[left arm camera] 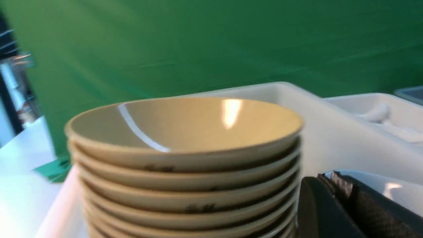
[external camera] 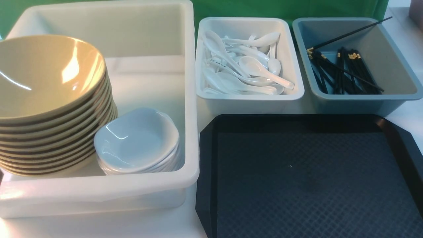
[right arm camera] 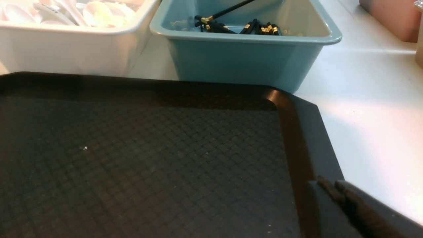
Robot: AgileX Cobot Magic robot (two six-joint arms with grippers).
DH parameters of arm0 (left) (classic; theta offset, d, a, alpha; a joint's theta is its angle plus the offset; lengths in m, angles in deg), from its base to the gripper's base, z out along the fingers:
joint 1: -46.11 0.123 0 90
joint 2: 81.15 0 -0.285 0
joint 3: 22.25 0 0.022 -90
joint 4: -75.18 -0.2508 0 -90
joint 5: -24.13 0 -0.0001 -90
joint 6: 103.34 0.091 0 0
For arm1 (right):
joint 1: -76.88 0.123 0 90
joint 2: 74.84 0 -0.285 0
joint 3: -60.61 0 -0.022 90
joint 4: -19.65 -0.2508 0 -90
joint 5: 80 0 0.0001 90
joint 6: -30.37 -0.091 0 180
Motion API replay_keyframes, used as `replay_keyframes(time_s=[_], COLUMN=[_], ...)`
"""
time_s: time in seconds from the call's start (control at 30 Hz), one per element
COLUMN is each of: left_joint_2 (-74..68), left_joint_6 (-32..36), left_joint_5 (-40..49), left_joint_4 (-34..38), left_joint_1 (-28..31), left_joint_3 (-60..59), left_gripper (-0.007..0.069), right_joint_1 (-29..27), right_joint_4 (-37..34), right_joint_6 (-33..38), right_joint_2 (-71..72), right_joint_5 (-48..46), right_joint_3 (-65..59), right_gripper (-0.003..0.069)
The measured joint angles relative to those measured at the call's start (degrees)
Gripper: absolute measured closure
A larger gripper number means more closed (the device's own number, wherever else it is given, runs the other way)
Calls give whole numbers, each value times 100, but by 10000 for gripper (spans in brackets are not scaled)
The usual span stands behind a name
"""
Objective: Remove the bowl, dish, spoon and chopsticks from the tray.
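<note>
Showing the tray (external camera: 205, 165) bare across its textured floor, with nothing to be seen on it in the front view or the right wrist view; task judged complete or nearly so. Bowl (external camera: 43, 76) topmost on a tall, leaning stack of like bowls inside the large white tub (external camera: 191, 99), with a stack of small white dishes (external camera: 135, 138) just beside it in the same tub. Spoon (external camera: 254, 66) among many in the white bin (external camera: 299, 82) behind the tray; chopsticks (external camera: 343, 69) in the grey-blue bin (external camera: 406, 66) next to it, one stick propped up across the far corner and jutting past the rim. Possible trouble from here: the propped stick tipping out onto the counter (right arm camera: 363, 99) if the bin is jarred; the leaning bowl stack sliding or toppling toward the dishes if nudged, the likeliest cause being the left gripper (left arm camera: 333, 175), close beside the stack in its wrist view. Left fingers (left arm camera: 370, 205) clenched together, empty, touching nothing visible. Right gripper (right arm camera: 327, 183) poised over the tray's near right corner; right fingers (right arm camera: 363, 211) close together with nothing between them, only their edge in view, so whether fully closed or slightly parted cannot be told.
</note>
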Motion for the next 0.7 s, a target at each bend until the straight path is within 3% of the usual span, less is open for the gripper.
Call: replay_keyframes(time_s=[0.07, 0.2, 0.7], left_joint_2=[20, 20, 20], left_joint_6=[-854, -1491, -1221], left_joint_5=[285, 463, 673], left_joint_4=[-545, -813, -771], left_joint_1=[162, 182, -21], left_joint_3=[-230, -732, -927], left_gripper=[633, 633, 633], right_joint_1=[0, 0, 0], right_joint_4=[0, 0, 0], right_joint_6=[0, 0, 0], right_joint_2=[0, 0, 0], right_joint_5=[0, 0, 0], right_joint_3=[0, 0, 0], right_gripper=[578, 573, 556])
